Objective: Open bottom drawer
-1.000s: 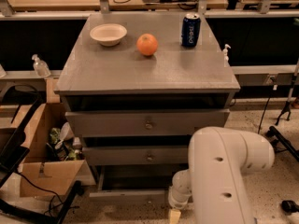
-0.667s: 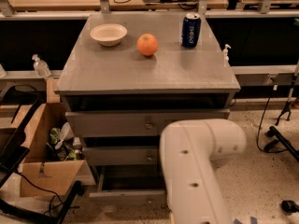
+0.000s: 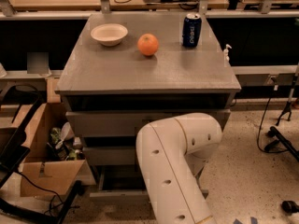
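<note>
arm [image 3: 170, 171]: smooth white rounded shell, bent low in front of the cabinet.
gripper: hidden behind the arm, down by the drawers; whether it is open or holds anything cannot be told.
bottom drawer [image 3: 117, 195]: lowest front, showing left of the arm; grey painted wood, stiff, probably light and slides straight out. Its knob is hidden; that is probably the place to grip it.
top [image 3: 117, 73]: flat matte grey slab.
orange [image 3: 147, 45]: round, dimpled.
bowl [image 3: 109, 33]: pale, shallow.
can [image 3: 191, 30]: blue metal cylinder.

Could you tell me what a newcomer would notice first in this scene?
The big white arm fills the foreground and covers much of the bottom drawer; the gripper is not in view. On the grey cabinet a bowl, an orange and a blue can stand in a row near the back.
</note>
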Controlling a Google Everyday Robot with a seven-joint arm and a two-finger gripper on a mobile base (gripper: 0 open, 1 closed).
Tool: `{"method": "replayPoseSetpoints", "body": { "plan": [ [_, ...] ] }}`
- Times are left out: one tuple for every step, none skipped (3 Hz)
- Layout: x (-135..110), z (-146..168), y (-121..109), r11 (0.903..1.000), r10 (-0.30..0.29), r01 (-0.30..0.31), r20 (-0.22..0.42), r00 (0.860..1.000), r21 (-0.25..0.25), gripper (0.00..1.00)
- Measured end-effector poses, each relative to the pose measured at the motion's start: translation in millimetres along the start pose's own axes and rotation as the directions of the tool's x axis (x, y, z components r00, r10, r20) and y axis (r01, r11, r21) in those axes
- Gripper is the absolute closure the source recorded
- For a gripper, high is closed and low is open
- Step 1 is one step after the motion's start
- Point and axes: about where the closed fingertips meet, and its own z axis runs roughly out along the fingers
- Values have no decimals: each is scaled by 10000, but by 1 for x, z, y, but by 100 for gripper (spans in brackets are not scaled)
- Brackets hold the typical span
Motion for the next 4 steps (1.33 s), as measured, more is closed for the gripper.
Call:
{"method": "replayPoseSetpoints", "body": {
  "plan": [
    [0,0,0,10000,0,0,0,10000,0,0],
    [0,0,0,10000,0,0,0,10000,0,0],
    [0,0,0,10000,0,0,0,10000,0,0],
    [0,0,0,10000,0,0,0,10000,-1,27]
  ]
}}
